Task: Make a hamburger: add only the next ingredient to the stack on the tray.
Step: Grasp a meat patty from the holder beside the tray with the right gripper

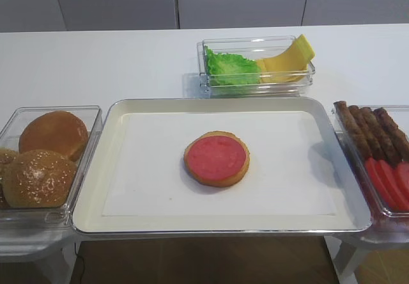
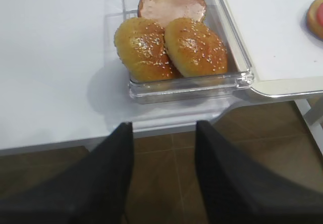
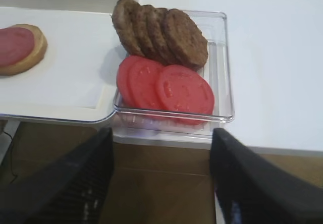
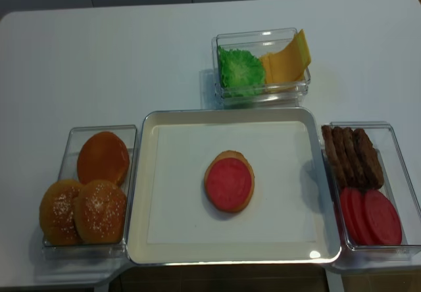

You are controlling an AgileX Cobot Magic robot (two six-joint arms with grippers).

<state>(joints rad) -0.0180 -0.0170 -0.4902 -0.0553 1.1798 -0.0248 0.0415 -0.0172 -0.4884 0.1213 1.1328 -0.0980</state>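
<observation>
While nothing is being carried yet, the left hand [image 2: 164, 176] is being held open and empty before the bun bin [image 2: 184, 80]. On the tray [image 4: 154, 193], the stack [image 4: 229, 181] is being left bare of meat. Rightward, the patties [image 3: 161, 32] are being faced in their bin by the partly open, empty right hand [image 3: 161, 178].

A metal tray [image 4: 141, 193] is sitting at the centre of the white table [image 4: 131, 55]. The stack [image 4: 229, 181], a bun bottom topped with a pinkish-red disc, is resting mid-tray. Meat patties [image 4: 352, 155] are leaning in a row in the right bin [image 4: 402, 167], behind tomato slices [image 4: 370, 216]. Buns [image 4: 85, 196] are filling the left bin.
</observation>
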